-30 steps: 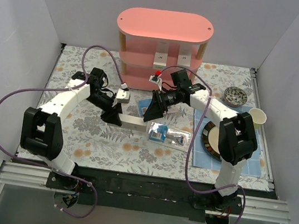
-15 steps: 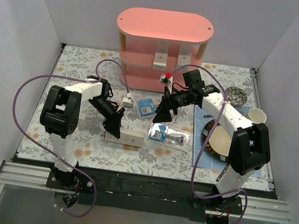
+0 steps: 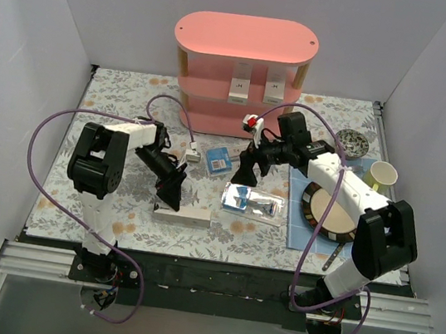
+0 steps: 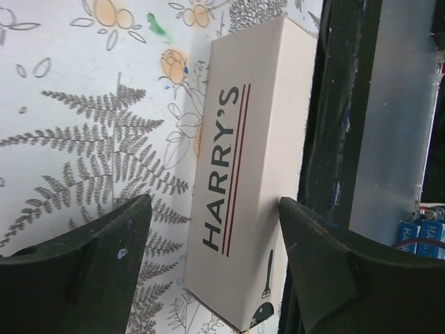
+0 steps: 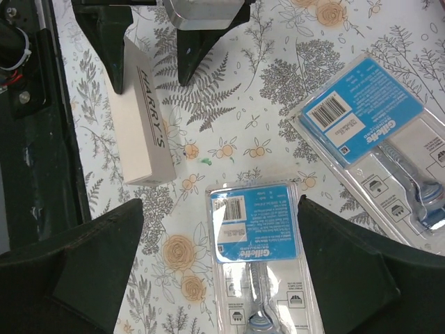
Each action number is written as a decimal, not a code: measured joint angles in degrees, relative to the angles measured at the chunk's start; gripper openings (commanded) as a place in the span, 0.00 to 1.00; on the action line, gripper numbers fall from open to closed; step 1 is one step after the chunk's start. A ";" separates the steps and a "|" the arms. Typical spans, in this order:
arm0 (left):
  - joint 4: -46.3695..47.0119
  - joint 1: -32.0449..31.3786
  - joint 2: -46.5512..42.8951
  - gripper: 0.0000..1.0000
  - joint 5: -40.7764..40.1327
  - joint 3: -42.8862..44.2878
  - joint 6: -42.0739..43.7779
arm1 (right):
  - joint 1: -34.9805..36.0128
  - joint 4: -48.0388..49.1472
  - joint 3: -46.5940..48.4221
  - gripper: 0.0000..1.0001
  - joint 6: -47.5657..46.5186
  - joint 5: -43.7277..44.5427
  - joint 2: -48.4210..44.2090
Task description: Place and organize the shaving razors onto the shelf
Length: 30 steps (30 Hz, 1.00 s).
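Walls (image 3: 51, 24): white panels.
Tablecloth (image 3: 116, 94): floral, ferns.
Left gripper (image 4: 212, 209): jaws spread astride HARRY'S box (image 4: 243, 139).
Right gripper (image 5: 219, 205): jaws spread.

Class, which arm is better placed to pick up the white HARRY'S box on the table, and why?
Left. The left hand, open, straddles the HARRY'S box; the right hand hovers open over a blister pack instead.

Notes on your rig:
- left arm (image 3: 128, 130), right arm (image 3: 346, 184): white shells, black joint housings
- purple cable (image 3: 33, 143) loops off each arm
- left gripper (image 4: 214, 202), right gripper (image 5: 221, 202): matte black wedge fingers (image 4: 76, 264)
- silver block (image 5: 206, 10) on your left wrist
- red tab (image 3: 254, 121) on your right wrist
- bases (image 3: 98, 270) black
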 measured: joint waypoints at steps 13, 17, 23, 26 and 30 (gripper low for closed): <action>2.78 5.31 -10.82 0.78 0.79 2.95 -3.21 | 6.95 7.08 -8.68 0.99 -7.56 6.29 -7.19; 3.78 7.89 -20.59 0.78 0.87 2.84 -8.79 | 12.72 10.49 -11.23 0.99 -10.75 7.21 -7.30; 14.21 10.25 -33.59 0.79 -2.21 -0.42 -26.43 | 20.46 14.99 -12.81 0.99 -12.98 8.96 -2.62; 18.64 10.36 -39.93 0.80 -4.81 -1.57 -33.73 | 21.81 15.61 -12.74 0.98 -13.55 9.31 0.68; 22.38 10.38 -47.65 0.81 -7.15 -1.62 -39.89 | 21.92 15.80 -12.44 0.94 -13.51 10.01 4.79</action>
